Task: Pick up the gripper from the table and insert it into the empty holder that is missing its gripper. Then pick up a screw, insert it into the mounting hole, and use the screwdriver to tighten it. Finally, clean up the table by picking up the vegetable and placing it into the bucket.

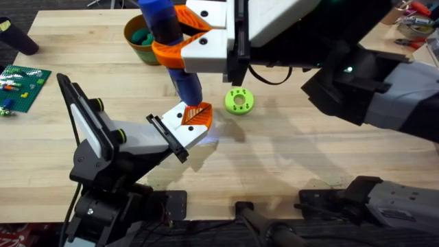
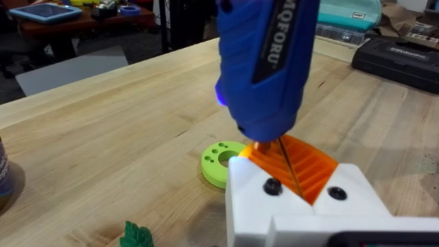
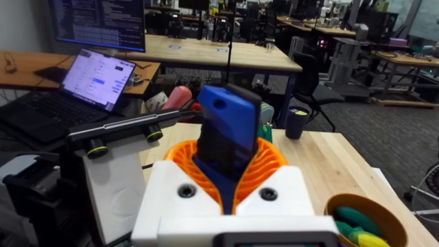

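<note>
"MOFORU" is being shown on the blue screwdriver [image 2: 267,65], which is being clasped by the right gripper [image 1: 199,42]. Its tip is being pressed at the ribbed orange gripper [image 1: 198,114] in the white holder [image 1: 180,127]. The left gripper is closed.

Wood-grain table [image 1: 309,151]; glossy plastic screwdriver [image 2: 264,62]

A lime-green disc [image 1: 239,101] with a ring of small holes lies flat on the wooden table [image 1: 309,158], just beside the left end effector, on the side away from the left arm's base. A green building-brick baseplate [image 1: 22,86] carrying small coloured pieces sits at the table's far left edge, well apart from both end effectors. A dark cylindrical object [image 1: 17,36] stands beyond it. An open laptop [image 3: 82,86] rests on a desk in the room behind, with a monitor [image 3: 101,20] above it.
</note>
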`<state>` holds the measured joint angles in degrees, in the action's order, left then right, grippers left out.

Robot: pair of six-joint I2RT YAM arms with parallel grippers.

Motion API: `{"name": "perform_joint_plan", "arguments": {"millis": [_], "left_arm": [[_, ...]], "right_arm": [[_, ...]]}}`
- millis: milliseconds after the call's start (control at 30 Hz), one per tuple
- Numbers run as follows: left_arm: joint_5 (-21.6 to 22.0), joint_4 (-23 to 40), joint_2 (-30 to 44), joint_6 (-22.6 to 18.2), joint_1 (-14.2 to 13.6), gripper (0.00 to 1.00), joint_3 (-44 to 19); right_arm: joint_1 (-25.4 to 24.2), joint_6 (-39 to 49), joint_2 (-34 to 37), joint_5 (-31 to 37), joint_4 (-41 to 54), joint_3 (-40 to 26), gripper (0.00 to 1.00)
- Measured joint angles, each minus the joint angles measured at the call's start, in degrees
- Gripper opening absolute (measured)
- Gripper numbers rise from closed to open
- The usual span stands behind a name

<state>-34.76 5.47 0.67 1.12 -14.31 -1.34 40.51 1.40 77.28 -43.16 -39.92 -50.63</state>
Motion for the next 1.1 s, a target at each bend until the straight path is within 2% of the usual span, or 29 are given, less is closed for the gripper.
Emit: {"name": "perform_joint_plan", "arguments": {"millis": [333,500,700,933,1100], "left_arm": [[1.0,-0.2,0.0,0.0,0.0,0.007,0.0],[0.7,-0.2,0.0,0.0,0.0,0.007,0.0],[0.7,-0.2,0.0,0.0,0.0,0.007,0.0],[0.7,-0.2,0.0,0.0,0.0,0.007,0.0],[0.7,-0.2,0.0,0.0,0.0,0.008,0.0]], "right_arm": [[-0.5,-3.1,-0.4,-0.5,-1.6,0.5,0.060],[-1.2,-3.6,-5.1,-0.6,-0.4,-0.4,0.061],[-1.3,-3.6,-5.9,-1.5,-0.8,-2.9,0.060],[1.1,-3.8,-5.6,-1.8,-0.5,-2.9,0.061],[3.3,-3.9,-2.9,-3.3,-0.3,-4.8,0.062]]}}
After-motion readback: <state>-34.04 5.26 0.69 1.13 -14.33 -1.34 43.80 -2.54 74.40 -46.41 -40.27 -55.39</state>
